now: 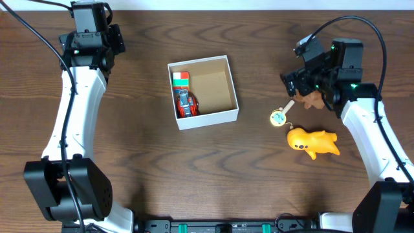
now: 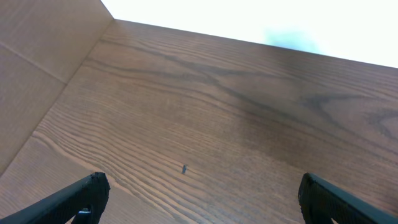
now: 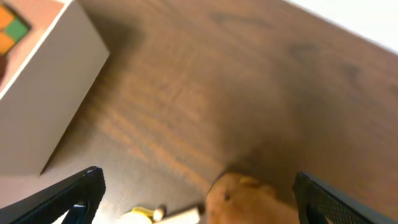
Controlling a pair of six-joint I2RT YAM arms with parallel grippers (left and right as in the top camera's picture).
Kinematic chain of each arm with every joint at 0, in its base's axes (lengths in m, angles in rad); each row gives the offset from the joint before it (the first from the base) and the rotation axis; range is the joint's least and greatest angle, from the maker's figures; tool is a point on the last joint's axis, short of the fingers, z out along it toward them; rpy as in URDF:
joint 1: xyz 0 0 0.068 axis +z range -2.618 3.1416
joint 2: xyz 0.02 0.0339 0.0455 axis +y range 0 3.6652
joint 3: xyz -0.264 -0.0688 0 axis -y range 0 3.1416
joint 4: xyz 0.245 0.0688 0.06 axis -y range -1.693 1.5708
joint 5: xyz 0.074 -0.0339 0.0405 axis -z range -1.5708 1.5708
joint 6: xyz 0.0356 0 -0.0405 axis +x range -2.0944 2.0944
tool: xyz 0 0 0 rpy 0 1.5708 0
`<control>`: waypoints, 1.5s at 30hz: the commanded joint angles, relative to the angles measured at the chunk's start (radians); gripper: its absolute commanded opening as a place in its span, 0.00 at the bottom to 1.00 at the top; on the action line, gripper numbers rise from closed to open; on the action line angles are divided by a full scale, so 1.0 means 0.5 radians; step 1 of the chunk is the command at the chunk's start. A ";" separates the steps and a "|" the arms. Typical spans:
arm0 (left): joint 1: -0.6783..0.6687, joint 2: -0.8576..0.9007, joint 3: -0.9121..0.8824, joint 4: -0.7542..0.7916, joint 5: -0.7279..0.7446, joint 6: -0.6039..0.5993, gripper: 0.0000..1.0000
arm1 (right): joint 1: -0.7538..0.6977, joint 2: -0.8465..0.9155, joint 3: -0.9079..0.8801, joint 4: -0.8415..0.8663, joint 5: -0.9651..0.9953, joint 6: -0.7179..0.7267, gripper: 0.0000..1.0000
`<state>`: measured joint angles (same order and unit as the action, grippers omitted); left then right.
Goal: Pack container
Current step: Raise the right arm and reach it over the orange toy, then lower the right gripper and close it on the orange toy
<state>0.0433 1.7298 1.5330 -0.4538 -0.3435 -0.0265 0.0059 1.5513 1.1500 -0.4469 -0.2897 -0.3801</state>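
The container is a shallow white box with a tan-brown bottom at the table's middle. It holds a red toy car and a colourful cube at its left side. Its corner shows in the right wrist view. My right gripper is open, above a small brown toy, which lies between the fingers in the right wrist view. A yellow round rattle and a yellow duck-like toy lie nearby. My left gripper is open and empty over bare wood at the far left.
The table's far edge runs close behind both grippers. The rattle's handle lies just left of the brown toy. Cables hang off both arms.
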 commanded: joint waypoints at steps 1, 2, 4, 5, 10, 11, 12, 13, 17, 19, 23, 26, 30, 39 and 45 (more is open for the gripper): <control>0.001 -0.035 0.035 -0.006 -0.018 -0.011 0.98 | -0.011 -0.011 0.034 -0.121 -0.063 -0.195 0.99; 0.001 -0.035 0.035 -0.006 -0.017 -0.011 0.98 | -0.011 -0.023 0.035 -0.177 -0.058 -0.266 0.99; 0.001 -0.035 0.035 -0.006 -0.018 -0.011 0.98 | -0.010 -0.063 0.054 -0.265 -0.060 -0.293 0.99; 0.001 -0.035 0.035 -0.006 -0.017 -0.011 0.98 | -0.010 -0.098 0.073 -0.312 -0.059 -0.291 0.99; 0.001 -0.035 0.035 -0.006 -0.017 -0.011 0.98 | -0.010 -0.306 0.153 -0.448 -0.011 -0.288 0.99; 0.001 -0.035 0.035 -0.006 -0.018 -0.011 0.98 | -0.010 -0.348 0.158 -0.479 0.014 -0.288 0.99; 0.001 -0.035 0.035 -0.006 -0.017 -0.011 0.98 | -0.010 -0.388 0.158 -0.517 0.036 -0.288 0.99; 0.001 -0.035 0.035 -0.006 -0.018 -0.011 0.98 | -0.010 -0.430 0.158 -0.581 0.063 -0.290 0.99; 0.001 -0.035 0.035 -0.006 -0.018 -0.011 0.98 | -0.010 -0.532 0.157 -0.896 0.152 -0.292 0.99; 0.001 -0.035 0.035 -0.006 -0.017 -0.011 0.98 | -0.010 -0.538 0.157 -1.056 0.171 -0.309 0.99; 0.001 -0.035 0.035 -0.006 -0.018 -0.011 0.98 | -0.010 -0.526 0.156 -1.370 0.178 -0.332 0.98; 0.001 -0.035 0.035 -0.006 -0.017 -0.011 0.98 | -0.010 -0.516 0.156 -1.508 0.201 -0.403 0.97; 0.001 -0.035 0.035 -0.006 -0.017 -0.011 0.98 | -0.011 -0.510 0.145 -1.663 0.270 -0.534 0.97; 0.001 -0.035 0.035 -0.006 -0.018 -0.011 0.98 | -0.011 -0.510 0.029 -1.748 0.499 -0.597 0.98; 0.001 -0.035 0.035 -0.006 -0.017 -0.011 0.98 | -0.022 -0.510 -0.063 -1.732 0.529 -0.636 0.99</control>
<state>0.0433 1.7298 1.5330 -0.4538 -0.3439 -0.0265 0.0055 1.2915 1.1496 -1.3155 -0.0463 -0.6662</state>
